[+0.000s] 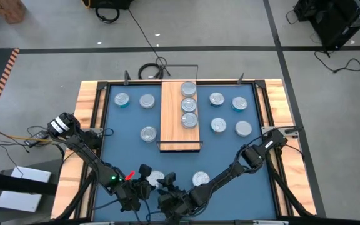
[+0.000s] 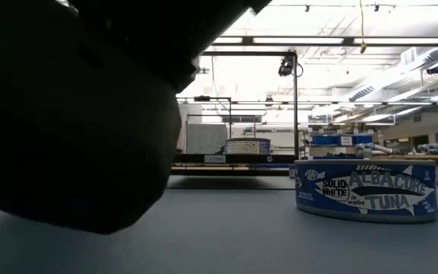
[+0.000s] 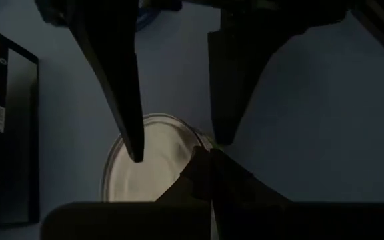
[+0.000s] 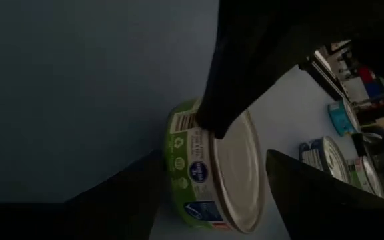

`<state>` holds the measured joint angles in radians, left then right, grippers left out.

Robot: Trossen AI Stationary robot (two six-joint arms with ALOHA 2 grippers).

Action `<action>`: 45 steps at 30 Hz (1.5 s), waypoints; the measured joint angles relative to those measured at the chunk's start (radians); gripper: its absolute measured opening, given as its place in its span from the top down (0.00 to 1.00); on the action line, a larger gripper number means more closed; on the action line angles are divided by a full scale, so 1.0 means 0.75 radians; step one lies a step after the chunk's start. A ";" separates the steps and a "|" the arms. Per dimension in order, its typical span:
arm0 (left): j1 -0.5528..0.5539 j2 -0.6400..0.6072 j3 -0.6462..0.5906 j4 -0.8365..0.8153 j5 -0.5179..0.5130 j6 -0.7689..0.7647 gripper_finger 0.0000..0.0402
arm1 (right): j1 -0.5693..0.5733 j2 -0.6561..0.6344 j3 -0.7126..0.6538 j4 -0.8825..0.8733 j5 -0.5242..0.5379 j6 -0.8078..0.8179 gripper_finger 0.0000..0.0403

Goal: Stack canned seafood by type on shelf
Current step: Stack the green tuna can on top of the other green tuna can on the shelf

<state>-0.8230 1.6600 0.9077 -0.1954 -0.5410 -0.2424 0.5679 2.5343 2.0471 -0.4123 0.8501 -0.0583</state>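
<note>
A green-sided tin of the canned seafood (image 4: 195, 167) stands with its base on the blue table near the front edge, silver top (image 3: 149, 160) up. My left gripper (image 3: 207, 160) is shut, its tips at that tin's rim. My right gripper (image 4: 219, 200) is open, with one finger on either side of the tin; I cannot tell whether they touch it. Three tins (image 1: 189, 105) lie in a row on the shelf (image 1: 172, 125). Several more tins (image 1: 218, 125) stand on the table around it. My left gripper meets the tin's top rim (image 4: 205, 128) with the tips of its shut fingers. It comes slanting down from the table's left. The tin stands flat on the table.
A blue albacore tuna tin (image 2: 367, 190) stands just right of the grippers, close to my right arm (image 1: 242, 162). Both arms crowd the table's front middle. Wooden rails (image 1: 86, 106) border the table left and right.
</note>
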 joint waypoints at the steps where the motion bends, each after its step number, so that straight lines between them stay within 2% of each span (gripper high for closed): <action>1: 0.000 0.000 -0.001 0.001 -0.005 0.000 1.00 | -0.004 0.000 -0.001 -0.001 -0.013 -0.003 0.34; 5: 0.004 -0.014 -0.001 0.011 -0.017 -0.001 1.00 | -0.014 0.000 -0.001 -0.019 -0.077 -0.029 0.35; 15: 0.017 -0.034 -0.001 0.037 -0.031 0.003 1.00 | -0.030 0.000 -0.002 -0.025 -0.049 -0.042 0.36; 18: 0.016 -0.035 -0.001 0.037 -0.034 -0.003 1.00 | -0.029 0.000 -0.002 -0.023 -0.051 -0.042 0.43; 24: 0.016 -0.038 -0.001 0.054 -0.048 -0.012 1.00 | -0.008 -0.001 -0.004 -0.013 -0.026 -0.048 0.66; 26: 0.016 -0.038 -0.001 0.079 -0.038 -0.007 0.99 | 0.002 0.000 -0.004 -0.004 -0.010 -0.056 0.66; 30: 0.016 -0.038 -0.001 0.127 0.021 0.005 0.93 | 0.018 -0.001 -0.004 0.012 -0.001 -0.075 0.66; 37: -0.006 -0.046 0.070 0.088 0.018 0.010 0.72 | 0.026 0.000 0.014 0.004 0.023 -0.098 0.66; 41: -0.032 -0.095 0.073 0.023 -0.077 0.038 0.64 | 0.030 -0.001 0.051 -0.031 0.023 -0.103 0.66; 45: -0.067 -0.163 0.073 -0.028 -0.233 0.042 0.63 | 0.040 -0.005 0.062 -0.086 0.034 -0.102 0.66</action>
<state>-0.8730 1.5374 0.9623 -0.2164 -0.7157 -0.2106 0.5982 2.5303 2.0937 -0.4764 0.8758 -0.1345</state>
